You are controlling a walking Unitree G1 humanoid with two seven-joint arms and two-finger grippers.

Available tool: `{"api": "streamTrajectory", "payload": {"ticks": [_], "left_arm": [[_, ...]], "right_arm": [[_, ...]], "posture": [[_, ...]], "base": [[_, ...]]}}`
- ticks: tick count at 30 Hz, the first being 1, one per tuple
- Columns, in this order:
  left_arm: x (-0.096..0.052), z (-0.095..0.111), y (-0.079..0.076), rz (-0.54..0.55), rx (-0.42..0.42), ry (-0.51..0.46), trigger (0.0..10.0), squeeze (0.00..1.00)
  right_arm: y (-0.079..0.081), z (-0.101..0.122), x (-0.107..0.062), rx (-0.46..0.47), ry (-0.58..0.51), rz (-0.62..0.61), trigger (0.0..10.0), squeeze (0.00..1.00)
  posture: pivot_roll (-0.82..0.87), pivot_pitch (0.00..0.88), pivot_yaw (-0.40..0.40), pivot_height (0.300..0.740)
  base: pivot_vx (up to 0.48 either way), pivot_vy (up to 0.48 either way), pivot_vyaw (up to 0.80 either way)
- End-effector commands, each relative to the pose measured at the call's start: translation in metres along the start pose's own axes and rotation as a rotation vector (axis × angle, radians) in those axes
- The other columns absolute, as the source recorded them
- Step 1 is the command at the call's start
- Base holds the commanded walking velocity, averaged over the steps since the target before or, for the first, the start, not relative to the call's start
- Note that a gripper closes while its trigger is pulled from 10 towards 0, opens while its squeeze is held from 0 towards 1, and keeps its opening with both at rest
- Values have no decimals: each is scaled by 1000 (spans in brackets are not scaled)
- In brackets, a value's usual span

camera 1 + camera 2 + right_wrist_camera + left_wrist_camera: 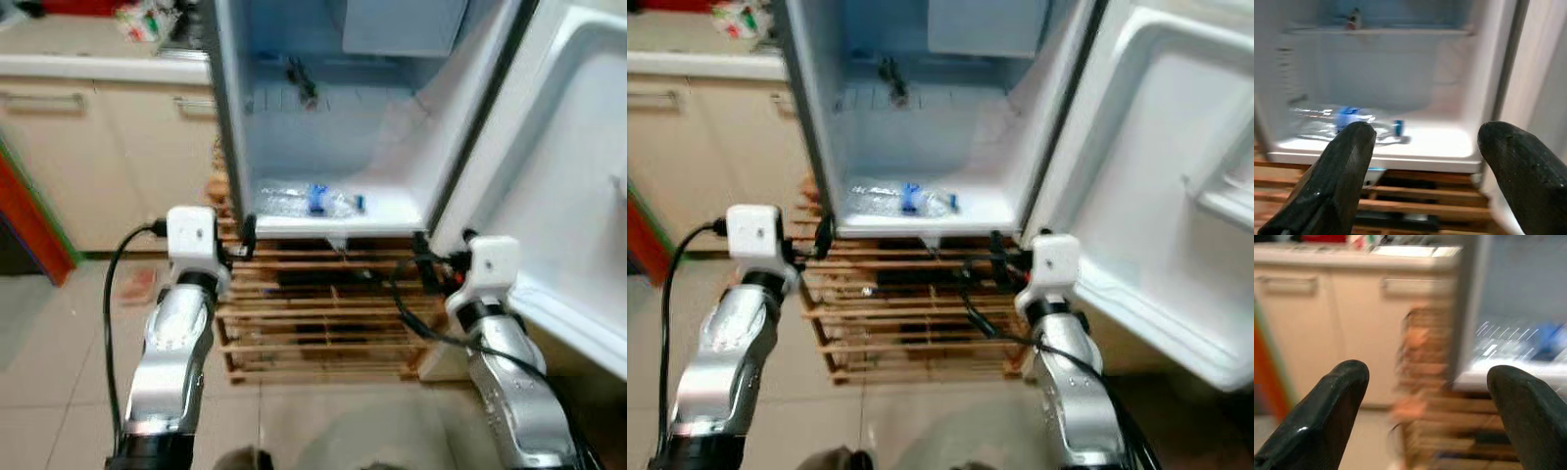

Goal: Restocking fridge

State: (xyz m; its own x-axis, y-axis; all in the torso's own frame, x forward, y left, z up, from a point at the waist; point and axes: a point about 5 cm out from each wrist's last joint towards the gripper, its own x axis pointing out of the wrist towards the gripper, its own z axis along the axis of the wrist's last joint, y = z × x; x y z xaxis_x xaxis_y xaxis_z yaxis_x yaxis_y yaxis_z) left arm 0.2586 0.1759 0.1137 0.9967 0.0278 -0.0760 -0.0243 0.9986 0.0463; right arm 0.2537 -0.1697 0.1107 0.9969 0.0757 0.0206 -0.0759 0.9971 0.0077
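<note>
Both black two-fingered grippers (247,238) (423,257) spread empty before open white fridge (323,137) | clear blue-labelled plastic bottle (312,201) lying inside | may roll out if nudged

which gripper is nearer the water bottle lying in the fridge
Left, narrowly. The left gripper sits at the fridge's bottom left corner, just below the water bottle. The right gripper is by the door hinge, farther to the bottle's right. Both open.

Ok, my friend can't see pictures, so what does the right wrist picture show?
A plastic water bottle with a blue label lies on its side on the white floor of an open fridge. The right gripper faces it from outside, its two black fingers spread wide apart and holding nothing. Under the fridge is a wooden slatted pallet.
</note>
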Motion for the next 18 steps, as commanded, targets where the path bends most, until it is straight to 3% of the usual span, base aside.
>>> {"api": "streamTrajectory", "payload": {"ticks": [1,8,18], "left_arm": [[5,16,-8,-11,9,-59,10000,0],[4,22,-23,-40,51,-118,10000,0],[13,25,-36,-65,47,-97,10000,0]], "right_arm": [[2,2,0,23,-25,2,10000,282],[11,8,7,22,-65,41,10000,282],[3,10,11,-1,-76,22,10000,282]], "posture": [[28,0,-3,740],[31,0,-13,740],[11,0,-10,740]], "base": [[0,0,0],[0,0,0],[0,0,0]]}}
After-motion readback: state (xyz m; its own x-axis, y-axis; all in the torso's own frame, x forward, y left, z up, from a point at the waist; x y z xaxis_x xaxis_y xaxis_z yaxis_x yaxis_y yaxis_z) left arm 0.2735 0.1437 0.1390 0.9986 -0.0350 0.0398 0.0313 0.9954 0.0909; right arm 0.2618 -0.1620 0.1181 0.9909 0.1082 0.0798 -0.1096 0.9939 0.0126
